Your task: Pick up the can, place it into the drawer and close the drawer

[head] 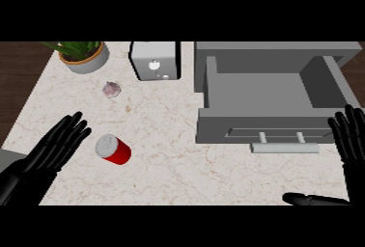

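Note:
A red can with a silver top stands upright on the marble counter, left of centre. My left hand is open just to the can's left, fingers straight, a small gap between them and the can. The grey drawer stands pulled open at the right, nothing showing inside it, its front panel and pale handle facing me. At the right edge my right hand is open with fingers up, beside the drawer's front corner, its thumb low at the bottom right.
A potted plant stands at the back left corner. A white toaster-like appliance sits at the back centre, left of the drawer unit. A small purplish bulb lies on the counter behind the can.

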